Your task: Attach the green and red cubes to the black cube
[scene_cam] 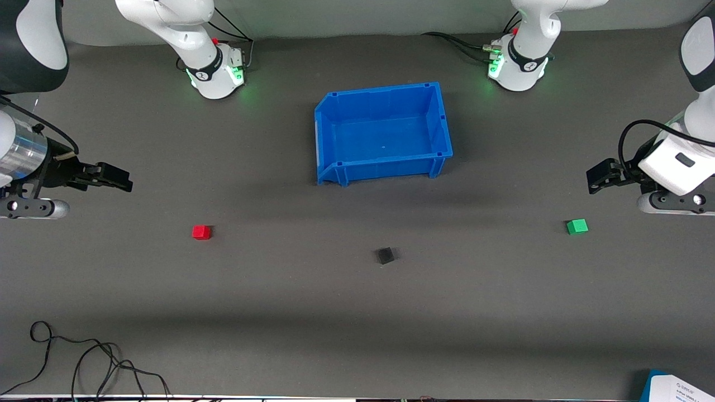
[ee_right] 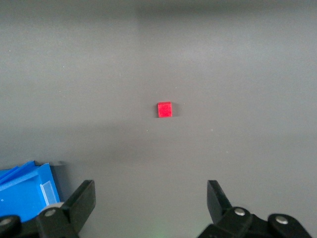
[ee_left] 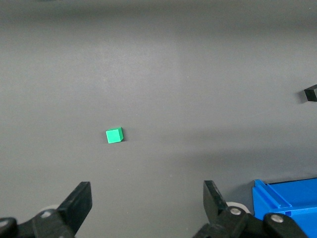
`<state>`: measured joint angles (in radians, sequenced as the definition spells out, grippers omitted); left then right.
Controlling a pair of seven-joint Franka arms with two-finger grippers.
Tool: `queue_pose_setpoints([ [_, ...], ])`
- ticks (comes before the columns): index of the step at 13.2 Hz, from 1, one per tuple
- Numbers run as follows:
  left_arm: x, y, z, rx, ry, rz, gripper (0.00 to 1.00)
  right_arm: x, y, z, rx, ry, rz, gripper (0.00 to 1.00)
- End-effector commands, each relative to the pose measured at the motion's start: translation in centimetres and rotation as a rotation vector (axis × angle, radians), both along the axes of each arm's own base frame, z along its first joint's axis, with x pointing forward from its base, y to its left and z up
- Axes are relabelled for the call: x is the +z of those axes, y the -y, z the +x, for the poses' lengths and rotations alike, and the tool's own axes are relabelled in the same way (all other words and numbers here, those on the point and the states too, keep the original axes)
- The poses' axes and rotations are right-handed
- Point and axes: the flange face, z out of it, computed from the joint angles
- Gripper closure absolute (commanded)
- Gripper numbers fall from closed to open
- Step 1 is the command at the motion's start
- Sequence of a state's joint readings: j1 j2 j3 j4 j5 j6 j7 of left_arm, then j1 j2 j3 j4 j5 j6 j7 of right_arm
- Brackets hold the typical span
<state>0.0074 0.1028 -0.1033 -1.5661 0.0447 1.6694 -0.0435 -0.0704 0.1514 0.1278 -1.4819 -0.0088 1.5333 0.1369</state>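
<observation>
Your red cube [scene_cam: 201, 231] lies on the bench toward the right arm's end, green cube [scene_cam: 577, 226] toward the left arm's, black cube [scene_cam: 385, 255] between. Right gripper [ee_right: 151, 203] and left gripper [ee_left: 147, 206] hover spread, empty, each nearest its own cube.

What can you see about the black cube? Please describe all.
The black cube is small, plain and matte, dark on the grey mat. It sits flat, turned a little askew, alone, touching only the mat. It lies nearer to the front camera than the blue bin, between the red cube and the green cube. Neither claw is near it.
</observation>
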Motion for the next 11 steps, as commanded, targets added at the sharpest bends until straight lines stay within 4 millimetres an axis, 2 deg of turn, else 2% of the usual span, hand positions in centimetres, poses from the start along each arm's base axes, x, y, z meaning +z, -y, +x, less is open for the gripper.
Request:
queue_pose_setpoints([
  [1, 0.5, 0.0, -1.0, 0.013, -0.001, 0.019, 0.00, 0.1, 2.9, 2.6, -0.071, 0.014, -0.001, 0.00],
  [4, 0.7, -0.1, -1.0, 0.013, 0.005, 0.018, 0.00, -1.2, 3.9, 4.3, -0.066, 0.010, -0.040, 0.00],
  [5, 0.6, -0.3, -1.0, 0.014, 0.003, 0.018, 0.00, -2.1, 4.9, 4.7, -0.077, 0.005, -0.047, 0.00],
  [6, 0.6, -0.4, -0.9, 0.014, 0.002, 0.018, 0.00, -3.9, 7.2, 5.2, -0.131, -0.024, -0.043, 0.00],
  [7, 0.7, -0.4, -0.9, 0.016, 0.006, 0.015, 0.00, -5.3, 8.4, 5.2, -0.170, -0.057, -0.023, 0.01],
  [9, 1.1, -0.6, -0.9, 0.051, 0.012, 0.002, 0.00, -8.5, 11.0, 4.0, -0.349, -0.135, -0.053, 0.01],
  [11, 0.8, -0.4, -0.4, 0.135, 0.012, 0.005, 0.01, -11.0, 10.6, 3.3, -0.600, -0.191, -0.105, 0.00],
])
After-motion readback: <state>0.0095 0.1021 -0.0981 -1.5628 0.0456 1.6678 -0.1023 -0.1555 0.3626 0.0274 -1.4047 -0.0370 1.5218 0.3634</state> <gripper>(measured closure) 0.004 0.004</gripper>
